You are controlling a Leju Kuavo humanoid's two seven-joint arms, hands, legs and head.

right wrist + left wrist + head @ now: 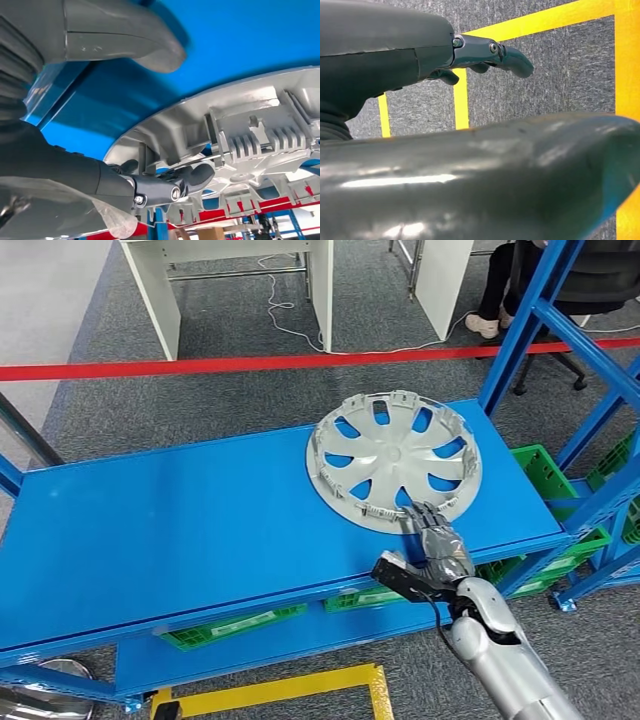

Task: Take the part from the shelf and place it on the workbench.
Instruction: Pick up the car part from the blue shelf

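Observation:
The part is a silver hubcap [392, 455] lying inner side up on the right half of the blue shelf [189, 520]. My right hand [436, 540] reaches over the shelf's front edge to the hubcap's near rim. In the right wrist view its dark fingers [188, 177] touch the ribbed inside of the hubcap [245, 125] at the rim. The thick thumb [143, 45] stands well apart from them over the blue board, so nothing is clamped. My left hand [486, 52] hangs over grey carpet with its fingers stretched out and nothing in it.
Blue shelf uprights [528, 320] rise right of the hubcap. Green crates [241, 625] sit on the lower level and at the right [540, 470]. Red tape [226, 365] crosses the floor behind; white table legs and a seated person [498, 290] lie beyond it. Yellow floor tape [302, 685] runs below.

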